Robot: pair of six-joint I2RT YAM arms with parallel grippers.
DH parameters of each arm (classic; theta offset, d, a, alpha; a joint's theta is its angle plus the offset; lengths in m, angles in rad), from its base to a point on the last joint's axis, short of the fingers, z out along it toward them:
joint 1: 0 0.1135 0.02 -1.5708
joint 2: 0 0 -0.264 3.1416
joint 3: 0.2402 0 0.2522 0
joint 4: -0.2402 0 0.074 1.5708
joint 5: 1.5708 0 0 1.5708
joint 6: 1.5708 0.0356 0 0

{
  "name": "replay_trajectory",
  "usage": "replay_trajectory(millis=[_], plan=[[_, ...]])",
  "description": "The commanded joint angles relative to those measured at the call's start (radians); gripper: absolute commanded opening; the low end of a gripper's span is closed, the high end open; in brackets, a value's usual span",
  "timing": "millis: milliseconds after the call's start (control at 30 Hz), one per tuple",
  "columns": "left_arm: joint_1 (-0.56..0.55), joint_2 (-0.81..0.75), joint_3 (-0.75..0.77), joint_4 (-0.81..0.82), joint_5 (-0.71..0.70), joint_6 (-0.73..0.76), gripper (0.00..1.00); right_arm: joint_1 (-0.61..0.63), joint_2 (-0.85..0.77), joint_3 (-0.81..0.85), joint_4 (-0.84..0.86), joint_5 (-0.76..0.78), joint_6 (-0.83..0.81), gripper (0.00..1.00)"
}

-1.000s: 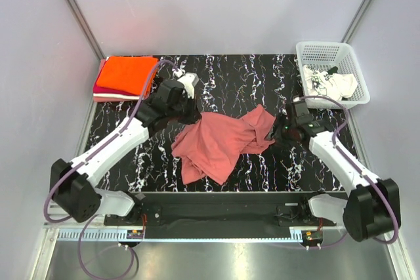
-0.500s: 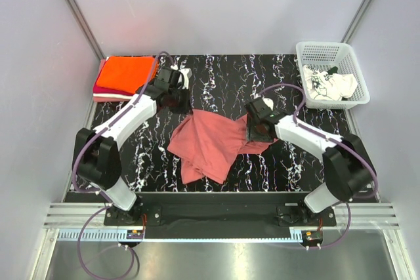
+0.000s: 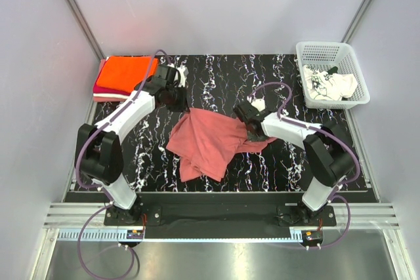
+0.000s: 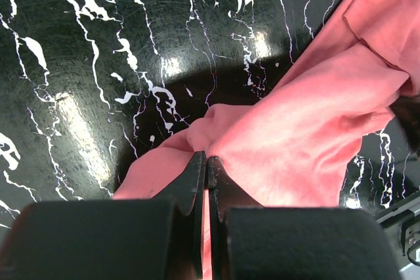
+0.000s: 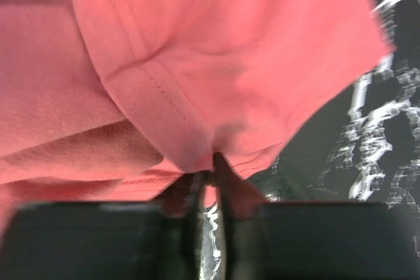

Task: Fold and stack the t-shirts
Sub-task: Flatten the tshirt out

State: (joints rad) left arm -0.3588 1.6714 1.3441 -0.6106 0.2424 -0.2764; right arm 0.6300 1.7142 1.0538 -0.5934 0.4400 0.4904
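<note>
A crumpled rose-red t-shirt (image 3: 210,143) lies in the middle of the black marbled table (image 3: 223,73). My left gripper (image 3: 178,101) is shut on its far left edge; in the left wrist view the tips (image 4: 207,160) pinch a fold of the rose cloth (image 4: 308,129). My right gripper (image 3: 244,119) is shut on the shirt's right part, and in the right wrist view the tips (image 5: 209,174) clamp a hemmed fold (image 5: 197,63). A folded orange t-shirt (image 3: 126,74) lies on a magenta one (image 3: 98,88) at the far left. A white printed t-shirt (image 3: 329,84) sits in the basket.
The white mesh basket (image 3: 321,46) stands at the far right corner of the table. Grey walls close in both sides and the back. Both arm bases sit at the near edge on a black rail (image 3: 216,204).
My right gripper has moved left onto the rose-red shirt and closed on its right part. The left gripper, still shut on the cloth, has drawn back a little toward the far left.
</note>
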Motion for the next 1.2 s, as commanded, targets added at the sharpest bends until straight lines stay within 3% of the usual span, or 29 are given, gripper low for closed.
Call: replay_trajectory(millis=[0,33,200,500,667,867,1100,1167], plan=[[0.006,-0.015,0.061,0.009,0.029,0.023,0.00,0.013,-0.065,0.063,-0.032,0.163,0.004,0.05],[0.006,-0.018,0.066,0.008,0.029,0.023,0.00,0.013,-0.080,0.067,-0.039,0.176,-0.001,0.00],[0.009,-0.056,0.101,-0.034,0.021,0.022,0.00,0.011,-0.200,0.170,-0.237,0.261,0.004,0.00],[0.003,-0.444,0.219,-0.129,-0.074,0.025,0.00,0.013,-0.524,0.440,-0.517,0.351,0.004,0.00],[0.003,-0.636,0.311,-0.129,-0.149,-0.038,0.00,0.013,-0.674,0.665,-0.503,0.321,-0.053,0.00],[0.003,-0.729,0.336,-0.127,-0.002,-0.128,0.00,0.013,-0.751,0.865,-0.491,0.253,-0.099,0.00],[0.003,-0.737,0.253,-0.118,0.066,-0.113,0.00,0.013,-0.728,0.888,-0.451,0.278,-0.162,0.00],[0.001,-0.713,0.182,-0.114,0.069,-0.113,0.05,0.013,-0.697,0.881,-0.448,0.266,-0.167,0.00]])
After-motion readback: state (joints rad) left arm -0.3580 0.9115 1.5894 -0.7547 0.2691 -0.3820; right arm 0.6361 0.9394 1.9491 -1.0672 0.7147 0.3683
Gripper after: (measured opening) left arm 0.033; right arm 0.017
